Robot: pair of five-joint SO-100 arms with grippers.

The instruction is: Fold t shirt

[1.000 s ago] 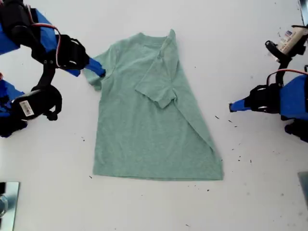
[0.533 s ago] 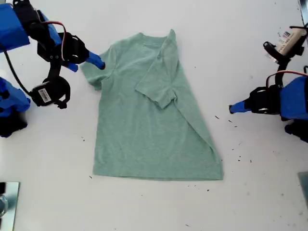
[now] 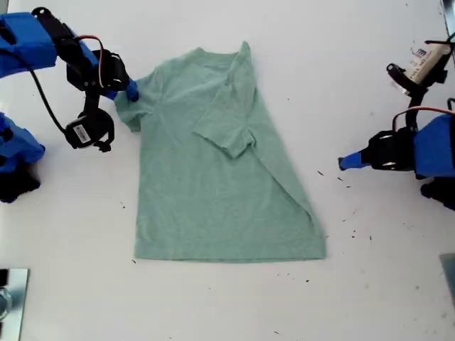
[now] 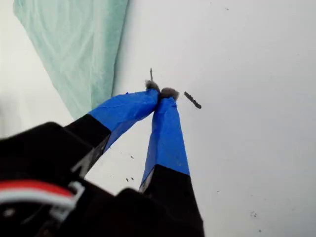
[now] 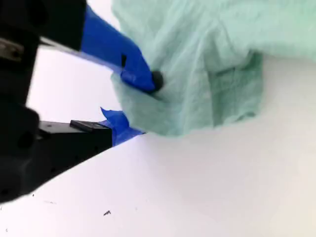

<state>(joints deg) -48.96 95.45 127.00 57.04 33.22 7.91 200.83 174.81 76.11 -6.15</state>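
The sage-green t shirt (image 3: 213,185) lies flat on the white table, its sleeve on the exterior view's right folded over the chest. My second gripper (image 3: 131,92) is at the other sleeve, on the exterior view's left. In the second wrist view its blue fingers (image 5: 143,76) sit above and below the sleeve cloth (image 5: 207,59), shut on it. My first gripper (image 3: 343,163) rests over bare table off the shirt's side on the exterior view's right. Its tips (image 4: 160,94) meet, shut on nothing, with the shirt's edge (image 4: 79,44) a short way off.
Dark specks (image 3: 348,227) dot the table near my first gripper, and one dark fleck (image 4: 192,100) lies just beyond its tips. A shiny metal object (image 3: 11,298) sits at the exterior view's lower left corner. Arm bases stand at both side edges of the exterior view.
My second gripper has moved up and toward the exterior view's left with the sleeve in it, dragging the whole shirt slightly that way. The first arm has stayed put.
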